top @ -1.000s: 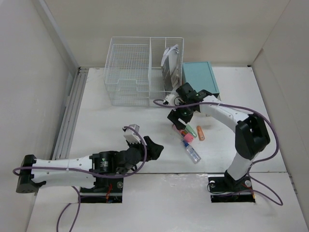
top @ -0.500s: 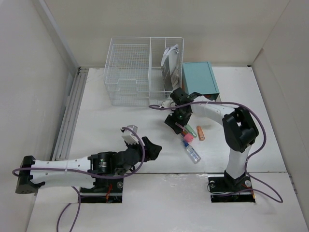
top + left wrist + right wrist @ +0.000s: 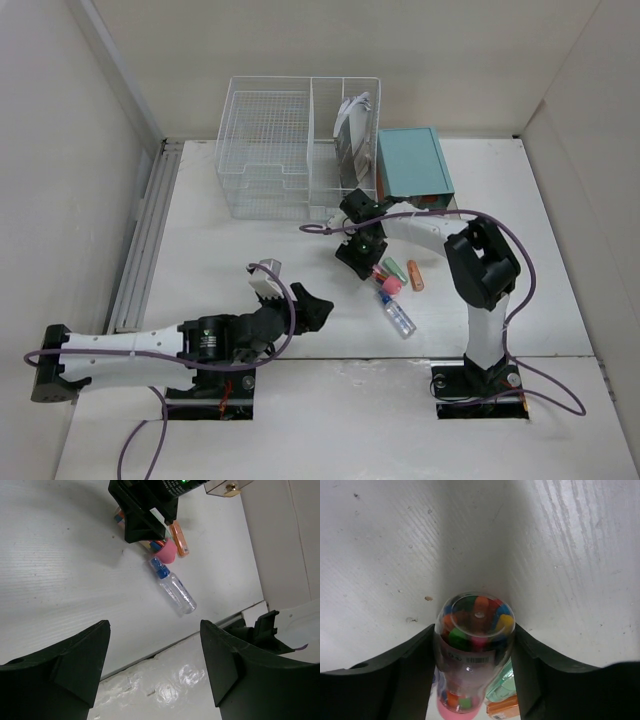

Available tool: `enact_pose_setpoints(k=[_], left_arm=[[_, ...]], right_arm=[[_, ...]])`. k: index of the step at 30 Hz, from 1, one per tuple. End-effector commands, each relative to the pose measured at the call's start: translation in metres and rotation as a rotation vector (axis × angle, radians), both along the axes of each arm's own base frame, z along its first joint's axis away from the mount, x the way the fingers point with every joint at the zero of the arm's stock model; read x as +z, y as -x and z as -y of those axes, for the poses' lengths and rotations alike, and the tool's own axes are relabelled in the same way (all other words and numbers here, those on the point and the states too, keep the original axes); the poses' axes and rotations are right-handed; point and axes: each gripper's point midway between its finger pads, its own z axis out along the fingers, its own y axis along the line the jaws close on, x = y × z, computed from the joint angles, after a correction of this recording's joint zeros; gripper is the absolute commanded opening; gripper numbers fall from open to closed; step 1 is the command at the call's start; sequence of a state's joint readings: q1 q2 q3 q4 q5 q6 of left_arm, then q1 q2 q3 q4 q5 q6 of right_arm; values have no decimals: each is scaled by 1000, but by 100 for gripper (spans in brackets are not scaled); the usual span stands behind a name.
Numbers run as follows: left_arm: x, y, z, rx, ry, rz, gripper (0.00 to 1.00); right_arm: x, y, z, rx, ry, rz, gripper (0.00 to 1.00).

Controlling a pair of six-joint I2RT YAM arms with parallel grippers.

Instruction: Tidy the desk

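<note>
Desk surface spreads under both arms, and its loose clutter lies in one small cluster just in front of the teal drawer box. The right end effector is down in that cluster. Its fingers hug a clear bottle of coloured pieces with a pink cap, one pad against each side, so the grip looks made or all but made. Whether the bottle has left the surface cannot be told. Taking it across its round body seems a sensible hold, since on its side it could roll.

Just beside it lie a green pen-like item and an orange marker, with a clear spray bottle nearer the arms. The left end effector hovers well apart, wide and empty, probably parked out of the way. Behind stands the teal drawer box, a likely destination.
</note>
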State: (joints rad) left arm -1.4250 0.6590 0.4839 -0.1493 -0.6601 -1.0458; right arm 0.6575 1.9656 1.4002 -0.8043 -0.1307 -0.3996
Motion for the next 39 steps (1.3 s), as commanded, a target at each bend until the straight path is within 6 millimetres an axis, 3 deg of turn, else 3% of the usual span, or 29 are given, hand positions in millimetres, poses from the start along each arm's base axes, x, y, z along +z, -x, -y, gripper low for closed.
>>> enact_pose_setpoints(k=[1, 5, 8, 9, 12, 16, 21, 23, 24, 28, 33, 35, 37, 39], left_arm=[[5, -2, -1, 7, 14, 27, 70], [6, -3, 2, 4, 17, 35, 69], [9, -4, 7, -3, 13, 49, 69], [5, -4, 8, -3, -3, 46, 69], [9, -5, 16, -9, -11, 58, 69], [8, -4, 27, -33, -31, 60, 69], [10, -4, 35, -42, -19, 58, 69], [12, -4, 36, -44, -15, 65, 69], [9, -4, 37, -45, -24, 64, 69], [10, -5, 40, -44, -15, 65, 69], [9, -5, 41, -47, -22, 71, 69], [5, -3, 41, -57, -30, 65, 69], [7, -3, 42, -57, -21, 67, 69], [3, -3, 42, -54, -17, 61, 69]], right_arm=[[8, -11, -9, -20, -13, 44, 35], [28, -10, -8, -8, -33, 75, 7], [68, -11, -15, 22, -106, 127, 4], [96, -14, -20, 38, -158, 176, 2], [144, -18, -28, 46, -240, 256, 0], [210, -37, -4, -23, -328, 404, 0], [258, -87, 65, -228, -323, 620, 0], [264, -97, 88, -288, -312, 680, 0], [269, -112, 105, -335, -316, 727, 0], [270, -132, 129, -383, -358, 768, 0], [255, -149, 139, -392, -424, 737, 0], [260, -156, 144, -412, -438, 768, 0], [240, -158, 149, -428, -423, 741, 0], [236, -160, 151, -424, -439, 758, 0]])
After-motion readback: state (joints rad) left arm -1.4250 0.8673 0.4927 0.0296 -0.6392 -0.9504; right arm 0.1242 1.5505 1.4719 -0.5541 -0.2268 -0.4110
